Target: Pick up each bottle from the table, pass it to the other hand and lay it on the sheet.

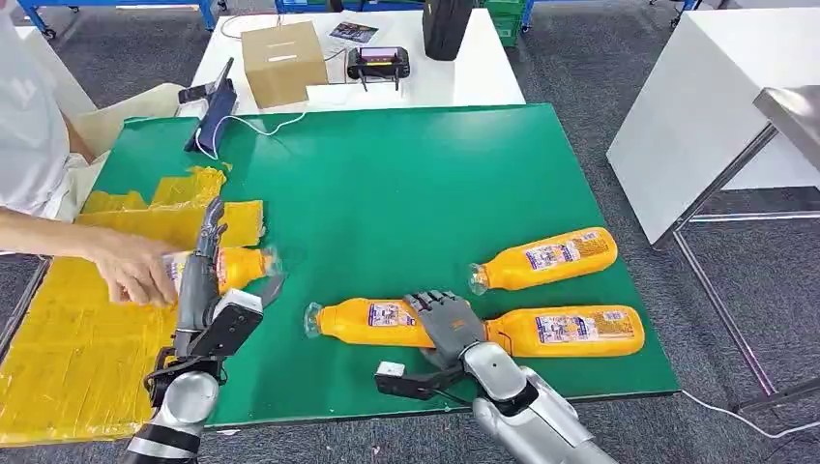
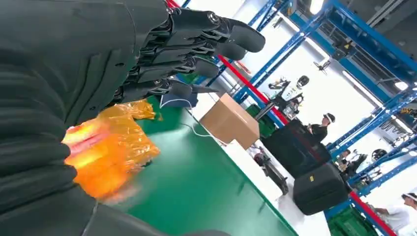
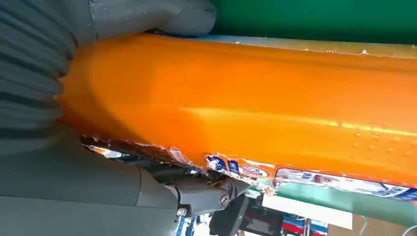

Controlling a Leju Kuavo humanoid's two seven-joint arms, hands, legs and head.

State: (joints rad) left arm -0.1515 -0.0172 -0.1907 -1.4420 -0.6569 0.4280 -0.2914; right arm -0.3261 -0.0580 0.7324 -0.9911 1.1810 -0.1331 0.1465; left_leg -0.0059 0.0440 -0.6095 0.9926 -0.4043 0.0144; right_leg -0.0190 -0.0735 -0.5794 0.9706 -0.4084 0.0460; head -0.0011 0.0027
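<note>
Three orange bottles lie on the green table [image 1: 406, 184]: one [image 1: 372, 322] near the front, one [image 1: 571, 331] to its right, one [image 1: 551, 259] behind. My right hand [image 1: 443, 324] wraps the first bottle's base; the right wrist view has the thumb [image 3: 147, 17] on one side of this bottle [image 3: 270, 103] and dark fingers on the other. My left hand [image 1: 201, 280] stands with fingers stretched out [image 2: 187, 54] by the edge of the yellow sheet [image 1: 77, 348]. Another bottle [image 1: 237, 267], blurred and orange [image 2: 108, 157] in the left wrist view, is clear of its palm, gripped by a person's hand [image 1: 135, 271].
A white table behind carries a cardboard box [image 1: 282, 60], a small screen device [image 1: 379, 63] and a dark bag [image 1: 447, 24]. A dark stand with a white cable [image 1: 213, 121] sits at the green table's far left corner. A white cabinet [image 1: 706, 106] stands to the right.
</note>
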